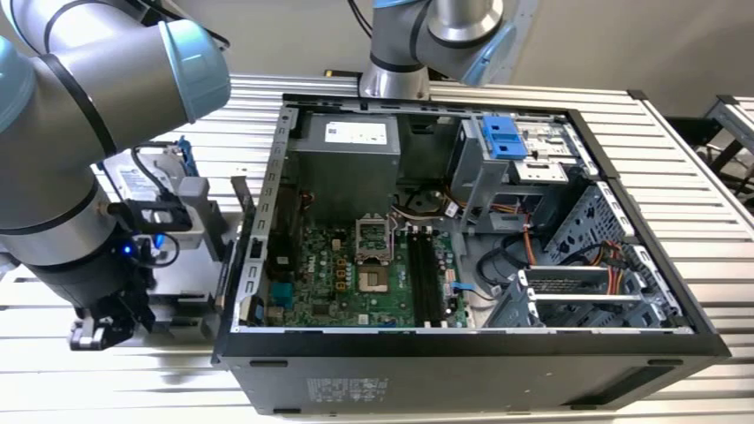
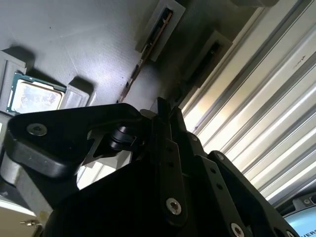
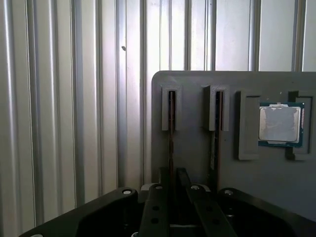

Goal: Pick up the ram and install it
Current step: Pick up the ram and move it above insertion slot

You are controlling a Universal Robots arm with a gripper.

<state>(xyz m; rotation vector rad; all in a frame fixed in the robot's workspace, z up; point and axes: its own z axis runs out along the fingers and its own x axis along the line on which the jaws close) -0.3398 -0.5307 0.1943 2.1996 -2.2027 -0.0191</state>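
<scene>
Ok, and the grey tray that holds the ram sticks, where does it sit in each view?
Exterior view: the grey tray lies at the exterior view's left of the computer case, partly behind the arm's wrist.
First wrist view: the tray holds ram sticks on edge and a processor chip.
Second wrist view: the tray with the same chip and ram sticks.
Shared landmark: the ribbed metal table under it.
</scene>
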